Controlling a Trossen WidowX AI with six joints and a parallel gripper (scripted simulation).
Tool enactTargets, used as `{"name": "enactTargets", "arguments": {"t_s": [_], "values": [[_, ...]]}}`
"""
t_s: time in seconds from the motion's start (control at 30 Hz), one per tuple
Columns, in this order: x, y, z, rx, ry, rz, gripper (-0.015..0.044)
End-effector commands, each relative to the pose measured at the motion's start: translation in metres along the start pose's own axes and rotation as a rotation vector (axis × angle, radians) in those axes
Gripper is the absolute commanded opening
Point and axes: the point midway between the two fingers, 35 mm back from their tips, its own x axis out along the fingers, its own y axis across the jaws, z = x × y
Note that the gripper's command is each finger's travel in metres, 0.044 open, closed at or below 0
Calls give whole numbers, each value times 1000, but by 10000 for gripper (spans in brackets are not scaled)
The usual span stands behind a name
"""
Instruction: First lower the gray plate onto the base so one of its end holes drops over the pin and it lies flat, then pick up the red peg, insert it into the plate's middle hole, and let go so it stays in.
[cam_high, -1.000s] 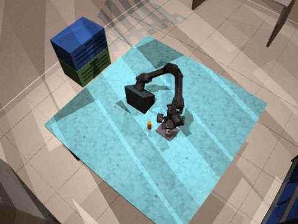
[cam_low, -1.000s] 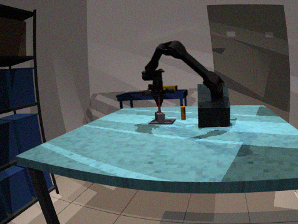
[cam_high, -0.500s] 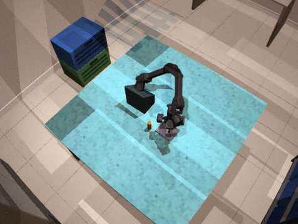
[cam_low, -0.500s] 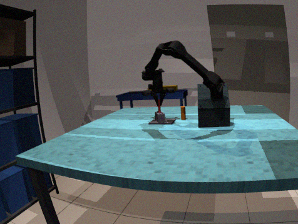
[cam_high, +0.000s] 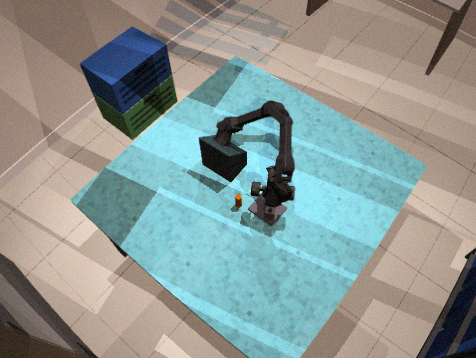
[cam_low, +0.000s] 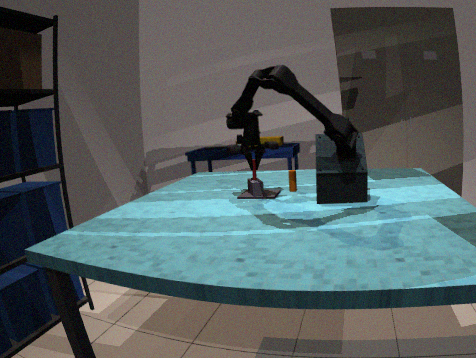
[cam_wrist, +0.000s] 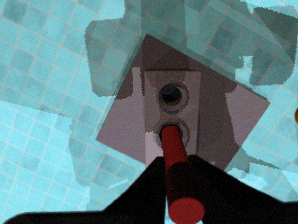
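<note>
I'm holding the gripper (cam_wrist: 175, 187) nearly closed, fingers clamping the upper part of the red peg (cam_wrist: 176, 160), pointing straight down over the gray plate (cam_wrist: 172, 112). The plate is lying flat on the dark base (cam_wrist: 120, 130) on the teal table (cam_low: 250, 250), and the peg's lower tip is sitting at the mouth of the nearer hole in the wrist view, with the other hole just beyond staying uncovered. An orange cylinder (cam_low: 292, 180) is standing near the base, between it and the arm's black pedestal (cam_low: 341, 182).
</note>
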Motion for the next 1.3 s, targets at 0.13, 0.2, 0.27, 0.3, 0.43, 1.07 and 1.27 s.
{"name": "enactTargets", "arguments": {"t_s": [0.13,0.2,0.27,0.3,0.43,1.07,1.27], "values": [[0,0,0,0,0,0,53],[0,0,0,0,0,0,105],[0,0,0,0,0,0,150],[0,0,0,0,0,0,150],[0,0,0,0,0,0,150],[-10,-1,1,10,6,3,150],[-14,-2,1,10,5,3,150]]}}
